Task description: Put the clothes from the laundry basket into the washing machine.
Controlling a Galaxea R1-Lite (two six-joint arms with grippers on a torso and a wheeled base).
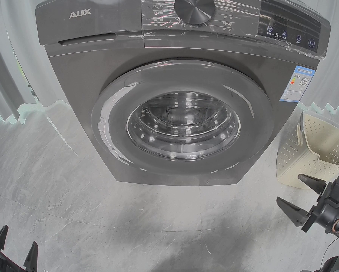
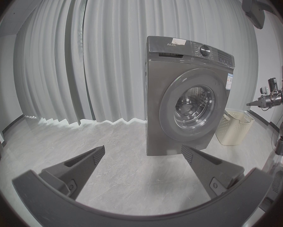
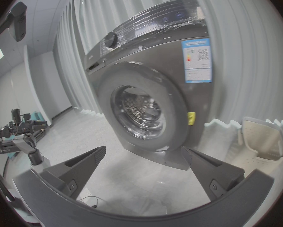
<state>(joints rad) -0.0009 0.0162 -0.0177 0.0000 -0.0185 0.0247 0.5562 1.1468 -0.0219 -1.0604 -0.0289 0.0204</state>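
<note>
A grey front-loading washing machine (image 1: 184, 76) stands straight ahead with its round glass door (image 1: 182, 123) closed; it also shows in the left wrist view (image 2: 187, 95) and the right wrist view (image 3: 147, 89). To its right on the floor sits a cream perforated laundry basket (image 1: 316, 148) (image 2: 234, 126) (image 3: 262, 139); no clothes are visible inside it. My right gripper (image 1: 299, 195) hangs open and empty just in front of the basket. My left gripper (image 1: 16, 244) is open and empty, low at the near left, well away from the machine.
Pale pleated curtains (image 2: 116, 48) hang behind the machine. Grey marble-look floor (image 1: 139, 216) lies bare in front of the door and to the left of the machine.
</note>
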